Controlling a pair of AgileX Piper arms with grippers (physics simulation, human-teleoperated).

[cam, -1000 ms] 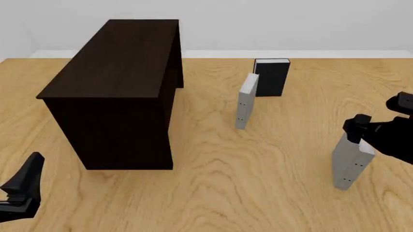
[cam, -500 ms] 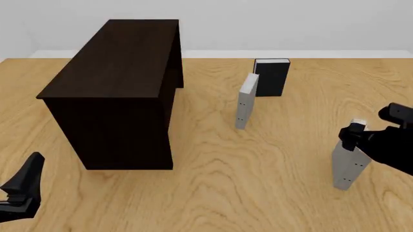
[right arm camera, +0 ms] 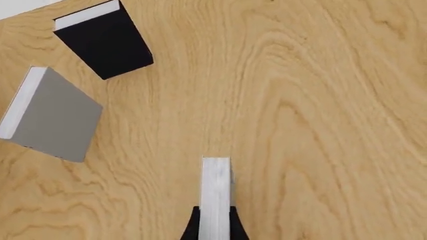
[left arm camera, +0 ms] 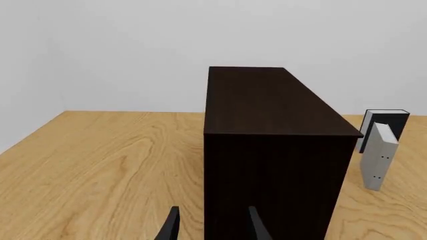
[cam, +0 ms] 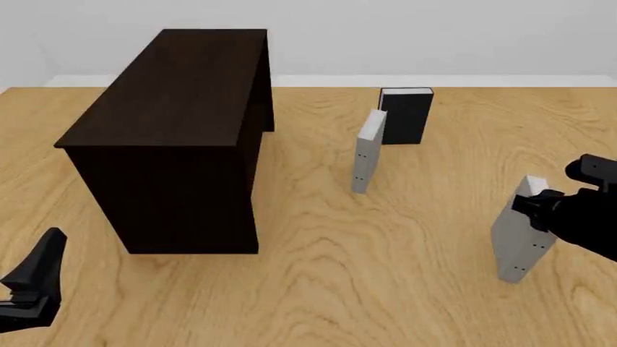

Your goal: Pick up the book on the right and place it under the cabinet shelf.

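In the front view, the big dark cabinet shelf (cam: 178,137) stands on the left side of the wooden table (cam: 318,246). The book (cam: 521,230) stands near the right edge, close to us, well apart from the cabinet. It leans a little, with its top tipped to the right. The right claw (cam: 536,203) is at the top part of the book, touching it. From here you cannot tell how tight the claw is. Another grey book (cam: 366,152) stands in the middle, farther back, and a black book (cam: 406,116) stands just behind it. The left claw (cam: 29,278) hangs low at the near left, away from everything.

In the left wrist view, the two fingers of the left claw (left arm camera: 210,227) are spread apart with nothing between them. The cabinet shelf (left arm camera: 277,150) fills the middle. The other grey book (left arm camera: 379,155) and the black book (left arm camera: 387,125) peek out to the right of the cabinet.

In the right wrist view, the right claw (right arm camera: 215,225) has its two fingers pressed on both sides of the book (right arm camera: 215,192), showing its white page edge. The other grey book (right arm camera: 57,117) and the black book (right arm camera: 103,40) stand farther off on the table (right arm camera: 320,100).
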